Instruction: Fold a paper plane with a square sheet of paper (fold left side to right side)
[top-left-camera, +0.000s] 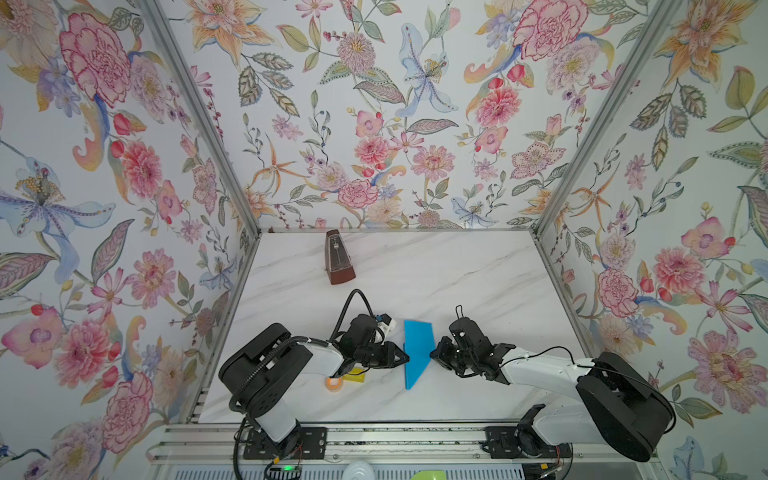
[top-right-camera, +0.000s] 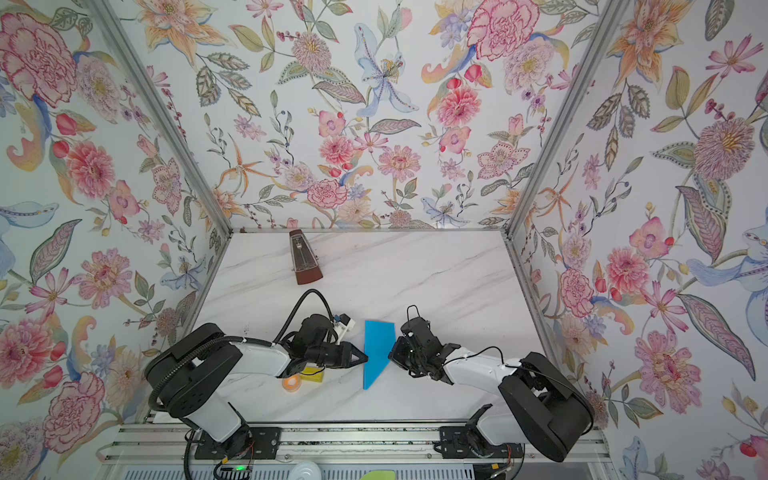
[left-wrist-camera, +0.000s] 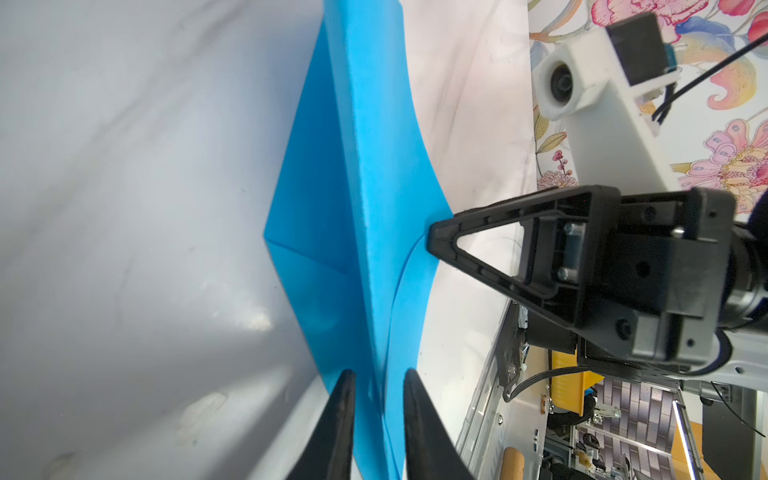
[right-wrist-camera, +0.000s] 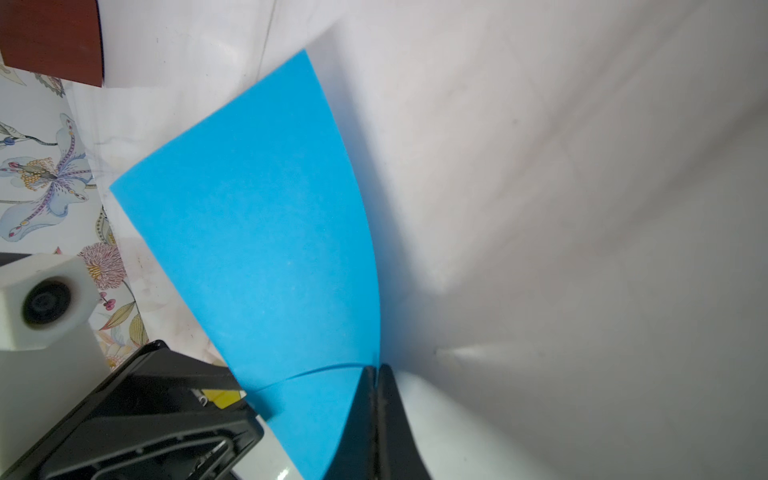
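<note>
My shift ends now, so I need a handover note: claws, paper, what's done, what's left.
Left claw: open, straddling the paper's left edge.
Right claw: shut, pinching a raised layer at the right edge.
Paper: between the claws, point toward the robot's base.
Done: folded into a narrow, layered wedge.
Left: probably folding the raised layer across and creasing it; plane looks unfinished.

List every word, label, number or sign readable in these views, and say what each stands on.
No text can be read in any view.
metronome: its face may carry a scale, too small to read.
blue paper: plain, no print showing.
</note>
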